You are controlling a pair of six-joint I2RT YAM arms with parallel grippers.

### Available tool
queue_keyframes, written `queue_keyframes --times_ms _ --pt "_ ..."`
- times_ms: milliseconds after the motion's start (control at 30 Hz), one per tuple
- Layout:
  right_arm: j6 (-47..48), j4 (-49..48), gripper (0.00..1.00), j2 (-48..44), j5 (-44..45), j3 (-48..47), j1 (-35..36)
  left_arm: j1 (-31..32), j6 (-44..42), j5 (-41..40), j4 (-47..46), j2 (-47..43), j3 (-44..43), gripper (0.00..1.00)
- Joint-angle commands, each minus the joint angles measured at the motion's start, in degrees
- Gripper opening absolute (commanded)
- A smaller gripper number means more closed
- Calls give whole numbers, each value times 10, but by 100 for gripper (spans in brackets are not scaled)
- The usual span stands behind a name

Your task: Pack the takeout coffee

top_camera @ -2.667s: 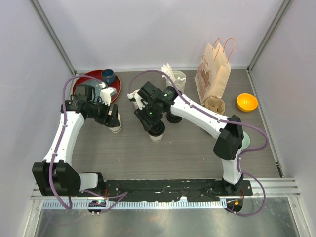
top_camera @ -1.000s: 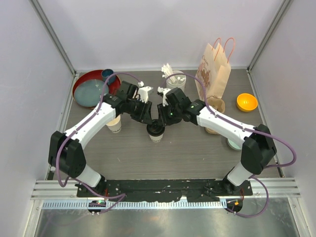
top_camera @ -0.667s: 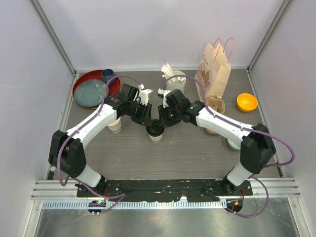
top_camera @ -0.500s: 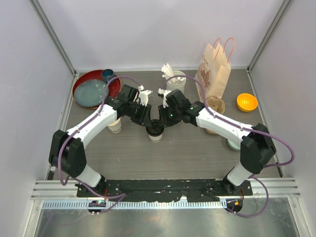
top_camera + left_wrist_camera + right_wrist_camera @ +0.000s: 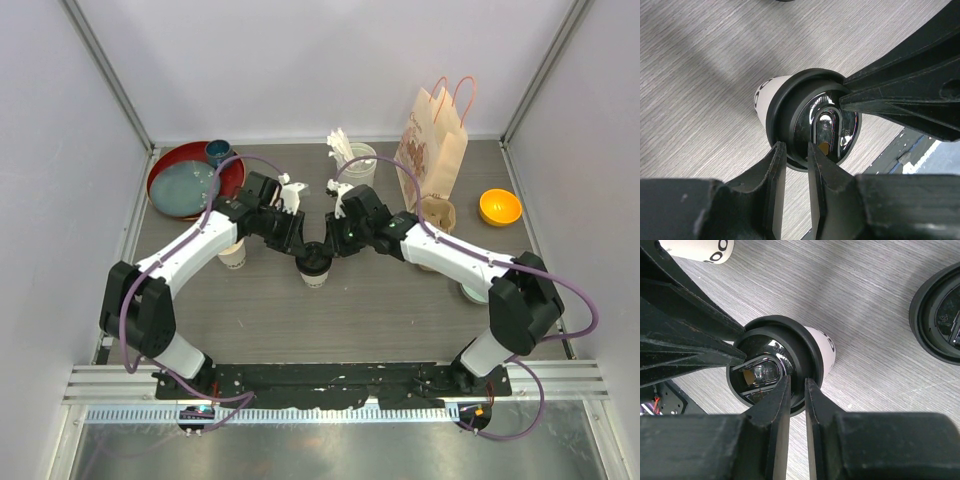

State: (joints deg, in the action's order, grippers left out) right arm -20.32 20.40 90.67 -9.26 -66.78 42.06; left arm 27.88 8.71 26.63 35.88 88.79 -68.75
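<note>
Cup lid; right-wrist-only spare lid

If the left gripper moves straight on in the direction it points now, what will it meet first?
The black lid on the white cup: the left gripper now straddles its near rim. Past the lid, probably the right gripper's fingers on the far rim.

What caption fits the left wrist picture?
Left tool and right tool pinch the round black plastic lid on a small white paper cup.
</note>
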Motion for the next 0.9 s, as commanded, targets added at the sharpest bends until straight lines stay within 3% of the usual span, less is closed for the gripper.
queue_keyframes --times_ms 0,867 --pt "-12 8 14 33 -1 49 7 8 9 10 -17 37 13 26" --pt "-17 -12 12 27 -1 72 6 -12 9 16 10 112 30 22"
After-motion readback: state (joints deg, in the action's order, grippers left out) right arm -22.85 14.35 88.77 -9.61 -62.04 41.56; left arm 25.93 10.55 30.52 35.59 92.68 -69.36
